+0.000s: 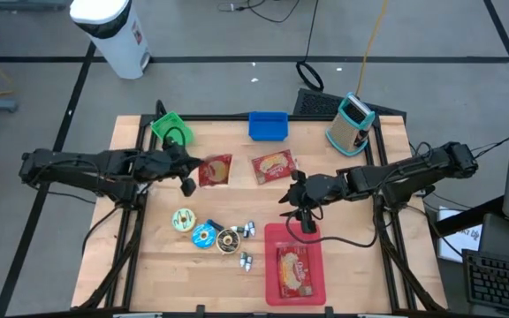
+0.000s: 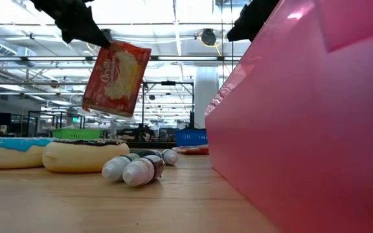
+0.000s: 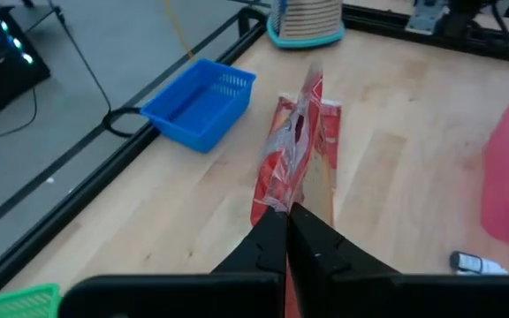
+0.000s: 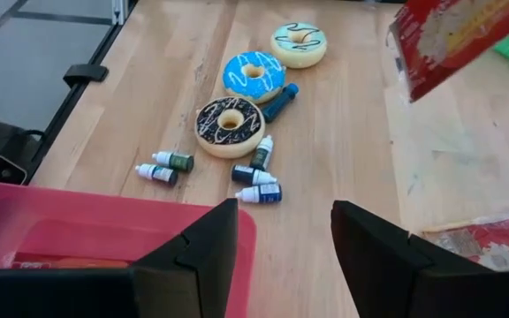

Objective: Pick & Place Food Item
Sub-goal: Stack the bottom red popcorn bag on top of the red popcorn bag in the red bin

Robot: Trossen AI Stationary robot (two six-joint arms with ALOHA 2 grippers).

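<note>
One red snack packet (image 1: 216, 170) is up in the air, pinched by the left gripper (image 1: 186, 181) with its jaws clamped tight on the packet's edge, hanging well off the table on the far-left side of the pink tray (image 1: 270, 237), and look how it dangles in the low view: thin, light, floppy film that sags below the pinch. It should weigh next to nothing, but the wrapper looks glossy and slick, so a grip on the crimped seam at the edge is the sensible place to take it, as the left wrist view suggests; squeezing the middle would likely crush whatever is inside. A second red packet (image 1: 273, 166) lies flat on the wood beyond the tray, and a third (image 1: 295, 269) already rests inside the tray. The right gripper (image 1: 307, 217) hovers just over the tray's far rim, jaws apart and holding nothing. Left of the tray sit three donuts (image 1: 205, 233) and a scatter of small bottles (image 1: 246, 259); a blue basket (image 1: 268, 125) and a green basket (image 1: 172, 129) stand at the far edge beyond it. Hard to read: the printing on the held packet is blurred, so its contents are a guess; the low view is half filled by the tray's wall, hiding everything behind it; and the left wrist view shows the packet edge-on, so how much of the seam sits between the jaws cannot be told.
</note>
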